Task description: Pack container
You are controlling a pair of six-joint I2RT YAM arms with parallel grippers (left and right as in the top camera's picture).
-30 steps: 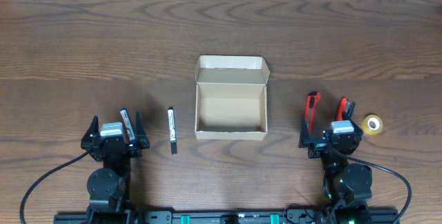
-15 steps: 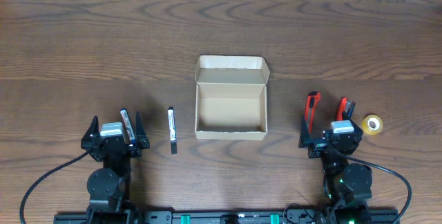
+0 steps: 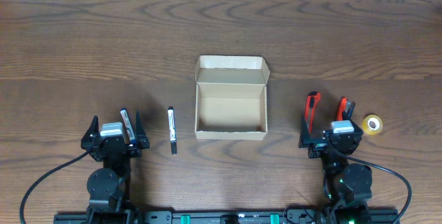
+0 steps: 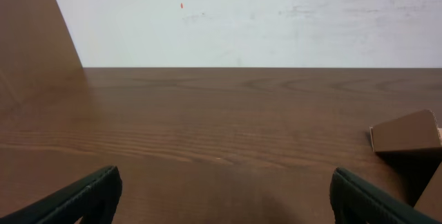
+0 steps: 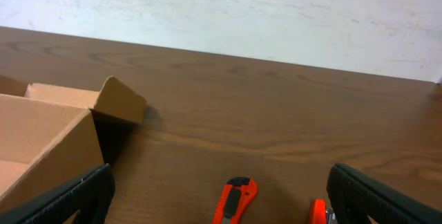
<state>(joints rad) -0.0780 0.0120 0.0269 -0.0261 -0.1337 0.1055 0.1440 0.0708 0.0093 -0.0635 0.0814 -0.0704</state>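
Jaws spread wide; container [image 3: 231, 113] midway between, apart.

I am black nearly all over. In the view from above, my left pincer [image 3: 116, 124] and right pincer [image 3: 331, 126] each carry a pale grey block [image 3: 110, 130] on top. Close up, my fingers [image 4: 83, 195] are matt, dark green-black wedges with rounded edges. One black cable [image 3: 38, 182] loops at the lower left, a second cable [image 3: 397, 175] at the lower right. Small green lights [image 3: 343, 180] glow on my right base, and the black rail [image 3: 207, 218] along the bottom edge bears teal marks.
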